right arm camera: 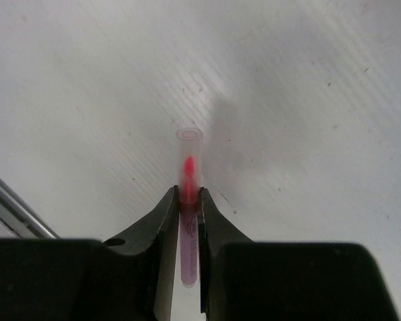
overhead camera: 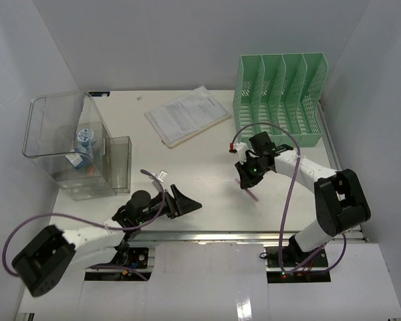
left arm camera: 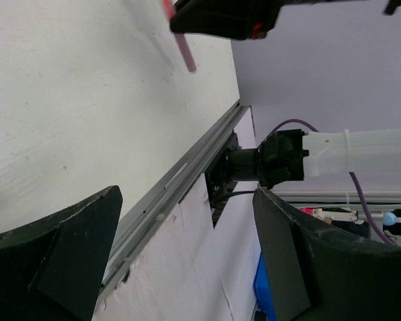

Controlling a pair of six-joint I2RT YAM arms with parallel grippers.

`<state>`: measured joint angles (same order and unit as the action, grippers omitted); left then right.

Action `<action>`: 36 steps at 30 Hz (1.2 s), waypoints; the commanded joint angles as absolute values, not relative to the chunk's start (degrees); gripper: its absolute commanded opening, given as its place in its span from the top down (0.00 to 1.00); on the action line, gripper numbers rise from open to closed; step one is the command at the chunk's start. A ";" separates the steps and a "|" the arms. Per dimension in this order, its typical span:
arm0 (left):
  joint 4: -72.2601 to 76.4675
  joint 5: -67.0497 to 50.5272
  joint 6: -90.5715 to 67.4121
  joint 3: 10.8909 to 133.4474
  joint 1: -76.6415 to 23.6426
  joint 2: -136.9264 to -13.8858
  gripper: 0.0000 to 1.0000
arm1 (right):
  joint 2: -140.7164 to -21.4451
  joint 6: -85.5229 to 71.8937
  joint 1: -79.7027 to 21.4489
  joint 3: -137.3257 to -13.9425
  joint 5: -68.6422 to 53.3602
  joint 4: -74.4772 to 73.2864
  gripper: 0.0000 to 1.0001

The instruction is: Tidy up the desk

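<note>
The desk [overhead camera: 207,164] is a wide white tabletop with a metal rail [left arm camera: 187,167] along its front edge. My right gripper [overhead camera: 248,179] is over its middle right, shut on a pink highlighter pen [right arm camera: 189,167] with a clear cap. The capped end sticks out past the fingertips toward the desk surface [right arm camera: 307,100]. The same pen [overhead camera: 252,194] shows below the gripper in the top view and as a pink stick [left arm camera: 184,50] in the left wrist view. My left gripper [overhead camera: 187,202] hovers low by the front edge, open [left arm camera: 185,200], nothing between its fingers.
A clear plastic bin [overhead camera: 67,140] with small blue items inside stands at the back left. A mint-green slotted file rack [overhead camera: 281,93] stands at the back right. A stack of papers [overhead camera: 187,115] lies between them. White walls close three sides.
</note>
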<state>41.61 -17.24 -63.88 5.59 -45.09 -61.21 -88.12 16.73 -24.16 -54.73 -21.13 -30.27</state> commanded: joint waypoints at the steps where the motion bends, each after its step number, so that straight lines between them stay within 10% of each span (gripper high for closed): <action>1: 61.58 -8.16 -62.03 13.92 -51.11 -76.43 0.10 | -83.28 11.49 -18.19 -59.17 -39.03 -29.19 0.92; 17: 73.13 -6.97 -62.43 43.55 -56.34 -109.41 0.21 | -75.42 -4.34 -10.47 -54.91 -59.43 -18.20 0.92; 30: 70.59 -9.80 -62.95 45.04 -56.40 -111.01 0.89 | -73.72 -1.26 -7.62 -50.99 -63.37 -16.87 0.88; 34: 67.42 -11.03 -62.80 44.74 -56.34 -110.24 1.00 | -72.71 2.42 -7.40 -50.20 -64.23 -18.20 0.22; 36: 63.32 -11.43 -61.74 44.00 -56.20 -108.73 1.00 | -70.87 6.44 -7.16 -50.08 -63.13 -19.03 0.05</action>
<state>69.71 -10.36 -63.01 44.61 -56.68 -111.76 -74.87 -0.19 -7.46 -50.30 -60.48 -18.27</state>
